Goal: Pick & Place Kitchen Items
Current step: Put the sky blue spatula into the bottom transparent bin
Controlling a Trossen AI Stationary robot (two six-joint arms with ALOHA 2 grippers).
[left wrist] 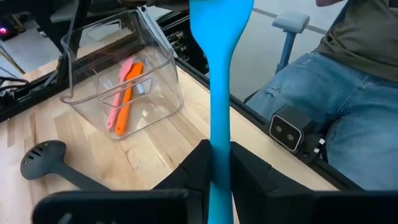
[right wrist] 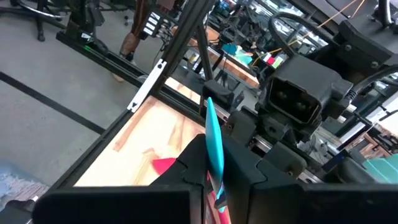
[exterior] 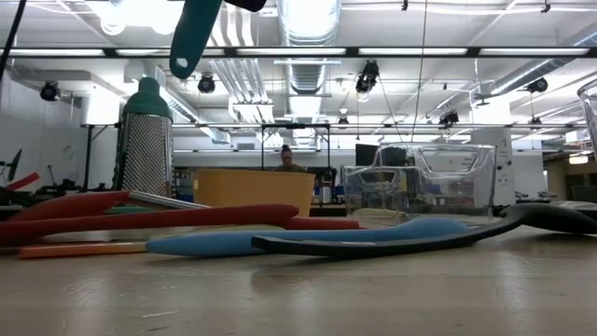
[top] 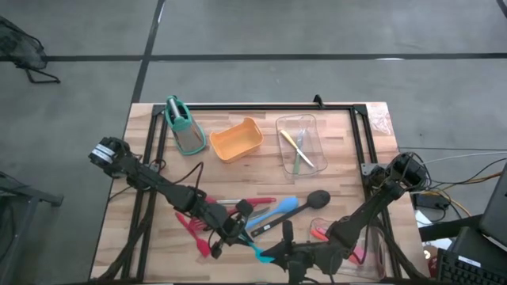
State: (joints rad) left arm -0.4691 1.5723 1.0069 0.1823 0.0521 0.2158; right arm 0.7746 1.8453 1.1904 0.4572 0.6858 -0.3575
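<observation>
A teal spatula (top: 256, 252) hangs in the air above the table's near edge, between my two grippers. My left gripper (top: 232, 232) is shut on it, and so is my right gripper (top: 274, 253). In the low view one rounded end of it (exterior: 191, 37) shows high above the tabletop. Below, red spatulas (exterior: 140, 219), a blue spatula (exterior: 280, 240) and a black ladle (exterior: 438, 238) lie flat on the wood. A near clear tray (left wrist: 118, 68) holds a pink and an orange utensil. My left gripper pinches the teal spatula's slim handle (left wrist: 219, 146) between its two fingers, which lie across it. The broad end (left wrist: 221, 12) reaches on past the fingers. The spatula is lifted clear of the table. My right gripper pinches the spatula's thin edge-on part (right wrist: 213, 146) between its two fingers, opposite my left gripper. The spatula is clear of the table here too; which end this is cannot be told.
At the back stand a teal-handled grey grater (top: 184, 127), an orange tub (top: 236, 140) and a clear tray (top: 301, 144) holding yellow and green pieces. A black frame (top: 261, 107) borders the table. A seated person (left wrist: 348, 81) is just beyond the near edge.
</observation>
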